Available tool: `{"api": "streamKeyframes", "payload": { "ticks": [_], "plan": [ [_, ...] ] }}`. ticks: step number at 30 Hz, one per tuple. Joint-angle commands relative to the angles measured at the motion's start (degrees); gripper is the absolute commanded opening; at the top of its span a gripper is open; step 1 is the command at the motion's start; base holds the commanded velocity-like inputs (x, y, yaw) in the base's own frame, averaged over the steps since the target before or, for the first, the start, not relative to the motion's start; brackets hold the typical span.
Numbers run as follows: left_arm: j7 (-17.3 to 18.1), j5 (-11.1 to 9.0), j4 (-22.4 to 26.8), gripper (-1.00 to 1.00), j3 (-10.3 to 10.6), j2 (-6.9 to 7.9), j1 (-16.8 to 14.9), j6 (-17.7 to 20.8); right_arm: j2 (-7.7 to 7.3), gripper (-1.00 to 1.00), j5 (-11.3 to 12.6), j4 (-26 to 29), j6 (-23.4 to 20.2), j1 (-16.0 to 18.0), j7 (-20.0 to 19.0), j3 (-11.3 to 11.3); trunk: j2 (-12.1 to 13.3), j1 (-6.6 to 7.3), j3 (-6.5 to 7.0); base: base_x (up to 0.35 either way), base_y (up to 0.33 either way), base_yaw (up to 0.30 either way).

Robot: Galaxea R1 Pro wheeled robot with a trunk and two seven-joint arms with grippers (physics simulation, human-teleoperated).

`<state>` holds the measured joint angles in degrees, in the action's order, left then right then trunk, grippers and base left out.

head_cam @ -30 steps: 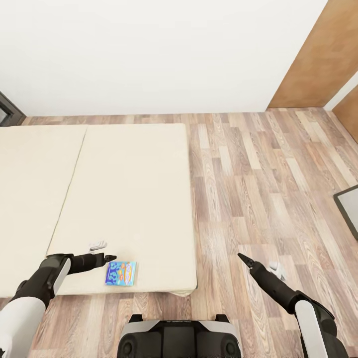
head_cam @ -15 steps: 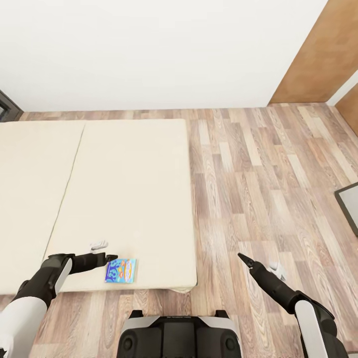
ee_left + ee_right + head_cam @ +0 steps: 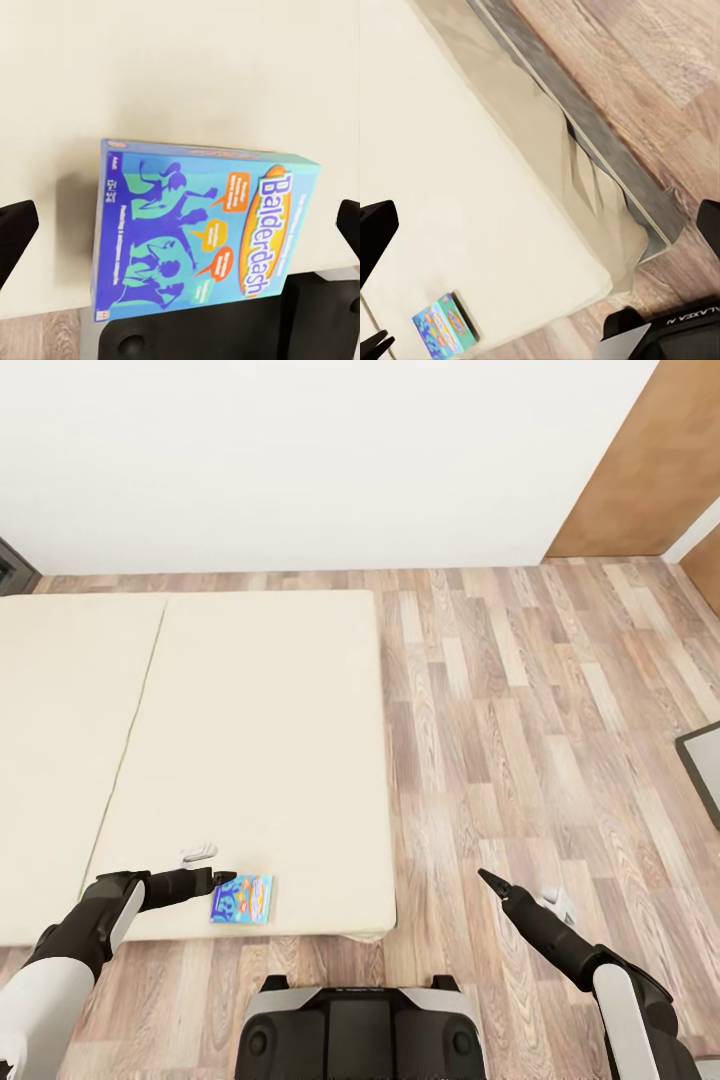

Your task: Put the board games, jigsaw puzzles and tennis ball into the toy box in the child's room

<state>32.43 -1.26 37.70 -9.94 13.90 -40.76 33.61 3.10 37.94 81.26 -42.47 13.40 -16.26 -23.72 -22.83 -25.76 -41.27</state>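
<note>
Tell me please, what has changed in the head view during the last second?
The whole picture slid upward a little: the bed's far edge and the wall line sit higher, and more of the robot's base shows, so the camera moved. The board game lies as before on the bed, beside the open left gripper. Nothing was grasped or released.

The head camera looks steeply down from above the robot's base onto the bed [image 3: 250, 740] and wood floor [image 3: 520, 740], the left wrist camera hangs close over the board game [image 3: 202, 236] near the bed's edge, and the right wrist camera, farther off, shares that same corner and game [image 3: 444, 326].
</note>
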Motion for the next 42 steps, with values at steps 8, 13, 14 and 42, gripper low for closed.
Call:
{"api": "streamKeyframes", "payload": {
  "ticks": [8,13,14,42],
  "plan": [
    [0.21,-0.14,0.01,1.00,-0.17,-0.01,-0.02,0.42,0.06,1.00,-0.06,0.04,-0.39,0.05,-0.26,-0.19,-0.09,-0.03,-0.81,0.000,0.000,0.000],
    [0.26,-0.14,0.00,1.00,-0.17,-0.01,-0.02,0.35,0.06,1.00,-0.06,0.04,-0.42,0.05,-0.26,-0.19,-0.09,-0.03,-1.28,0.000,0.000,0.000],
    [0.26,-0.14,0.00,1.00,-0.17,-0.01,-0.02,0.34,0.06,1.00,-0.06,0.04,-0.40,0.05,-0.26,-0.19,-0.09,-0.03,-1.37,0.000,0.000,0.000],
    [0.89,-0.23,0.03,1.00,-0.17,-0.02,-0.02,0.29,0.06,1.00,-0.06,0.04,-0.33,0.05,-0.26,-0.19,-0.09,-0.03,-3.98,0.000,0.000,0.000]
  ]
}}
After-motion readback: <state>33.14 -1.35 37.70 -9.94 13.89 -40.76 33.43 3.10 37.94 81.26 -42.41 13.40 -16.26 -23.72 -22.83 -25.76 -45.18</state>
